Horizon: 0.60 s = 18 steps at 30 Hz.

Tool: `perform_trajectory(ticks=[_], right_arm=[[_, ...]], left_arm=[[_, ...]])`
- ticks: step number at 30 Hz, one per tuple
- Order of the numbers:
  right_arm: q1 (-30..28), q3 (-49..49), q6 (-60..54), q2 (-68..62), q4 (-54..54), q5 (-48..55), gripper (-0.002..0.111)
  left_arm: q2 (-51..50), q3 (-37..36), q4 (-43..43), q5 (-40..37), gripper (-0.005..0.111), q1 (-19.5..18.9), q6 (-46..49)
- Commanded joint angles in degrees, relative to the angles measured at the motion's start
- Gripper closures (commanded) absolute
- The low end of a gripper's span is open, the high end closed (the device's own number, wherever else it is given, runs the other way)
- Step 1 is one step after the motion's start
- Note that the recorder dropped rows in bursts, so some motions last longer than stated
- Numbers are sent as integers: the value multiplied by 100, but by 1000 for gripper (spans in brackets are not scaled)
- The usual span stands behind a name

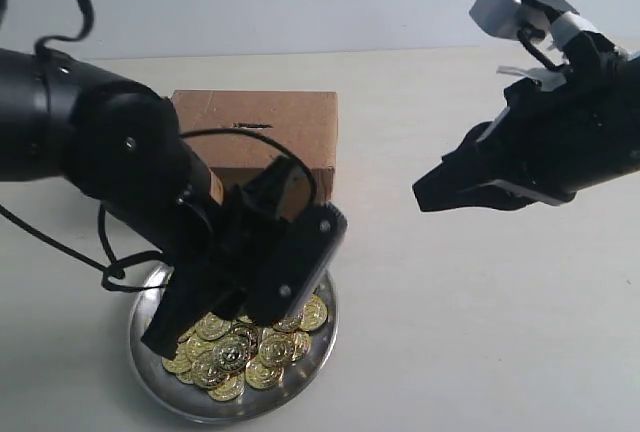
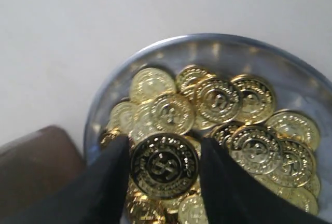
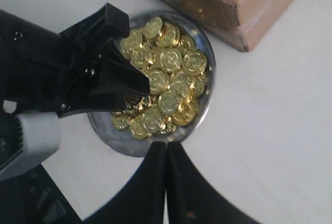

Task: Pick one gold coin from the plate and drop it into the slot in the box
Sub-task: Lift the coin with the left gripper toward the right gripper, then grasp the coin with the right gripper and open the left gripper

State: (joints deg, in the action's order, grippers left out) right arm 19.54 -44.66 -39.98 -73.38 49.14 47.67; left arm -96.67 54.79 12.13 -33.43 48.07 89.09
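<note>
Your left arm (image 1: pixel 110 152) leans across the front of the box (image 1: pixel 300 122) and hides its lower left corner. A black cable (image 1: pixel 118 274) loops off the arm beside the plate (image 1: pixel 185 404). The slot (image 1: pixel 252 127) in the box top shows behind the arm. The right fingers (image 3: pixel 150 182) are pressed together in the air, well to the right of the box and plate. The worktop (image 1: pixel 450 332) is plain off-white, with a pale wall (image 1: pixel 300 2) behind it. The plate sits just in front of the box, heaped with coins. The left fingers (image 2: pixel 104 182) are above that heap, clamped on one gold coin (image 2: pixel 164 164) by its opposite edges.
</note>
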Motion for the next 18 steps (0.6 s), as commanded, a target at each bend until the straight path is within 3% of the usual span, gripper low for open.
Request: perform_trajectory(ticks=[1, 5, 8, 15, 18], right_arm=[[157, -16, -381, -74, 946, -348, 108], [500, 184, -900, -247, 1924, -644, 108], [716, 374, -1407, -344, 2844, -976, 102], [1018, 436, -2431, -680, 4711, -1055, 66], [1073, 436, -2759, -826, 5080, -1006, 59]], left_arm=[[607, -11, -44, 56, 75, -290, -894], [1065, -11, 135, 41, 75, -621, -1338], [1361, -11, 633, 51, 75, -857, -1338], [1883, -11, 1250, 100, 75, -1027, -1297], [1998, -11, 1386, 88, 75, -1027, -1297]])
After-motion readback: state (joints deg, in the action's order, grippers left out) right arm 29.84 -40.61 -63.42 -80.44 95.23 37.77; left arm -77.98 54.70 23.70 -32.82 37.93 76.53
